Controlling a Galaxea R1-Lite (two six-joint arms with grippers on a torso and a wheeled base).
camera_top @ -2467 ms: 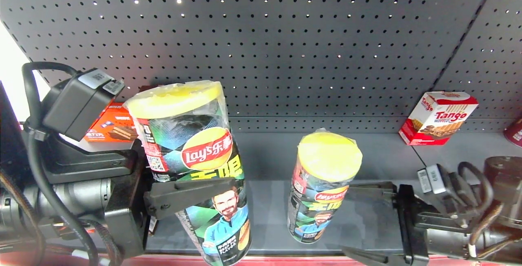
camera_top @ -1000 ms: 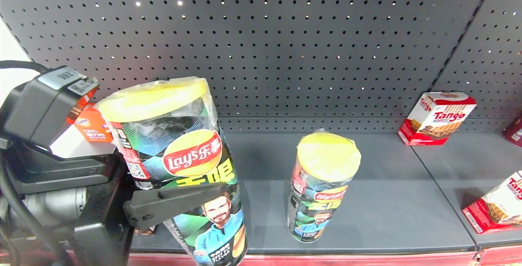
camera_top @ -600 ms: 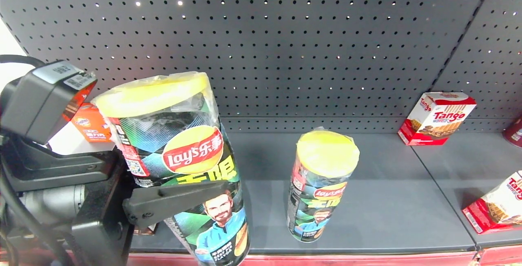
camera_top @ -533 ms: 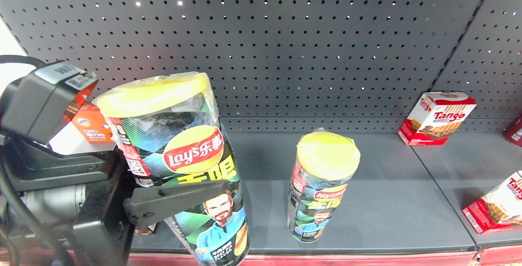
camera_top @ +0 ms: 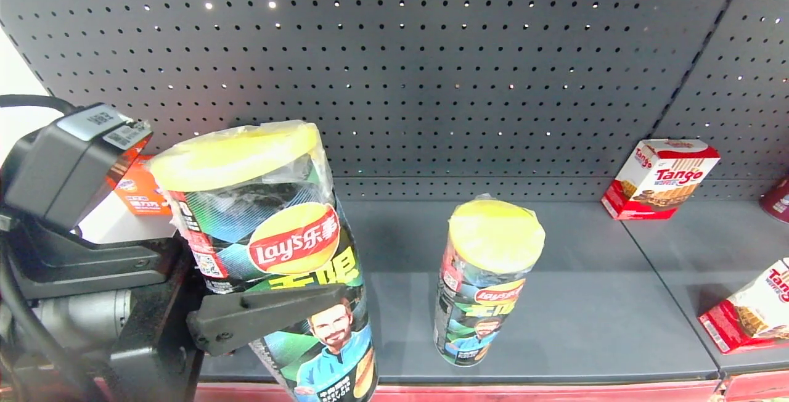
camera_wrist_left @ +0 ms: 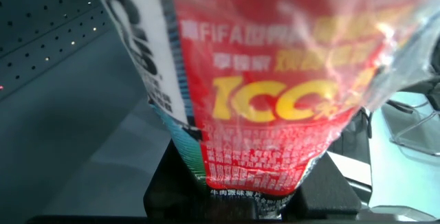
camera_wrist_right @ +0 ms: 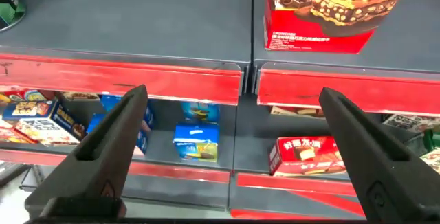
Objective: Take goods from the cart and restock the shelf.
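Ugh, the chip can (camera_top: 271, 217) was clamped in the left gripper (camera_top: 290, 309), tilted over the front left edge of the shelf (camera_top: 585, 315). If released like that, it could be toppled off the lip or knocked into the standing can (camera_top: 487, 278) nearby. The right gripper (camera_wrist_right: 232, 93) was spread wide, empty.

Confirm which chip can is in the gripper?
The left chip can, clamped in the left gripper; the other chip can stands free on the shelf to its right.
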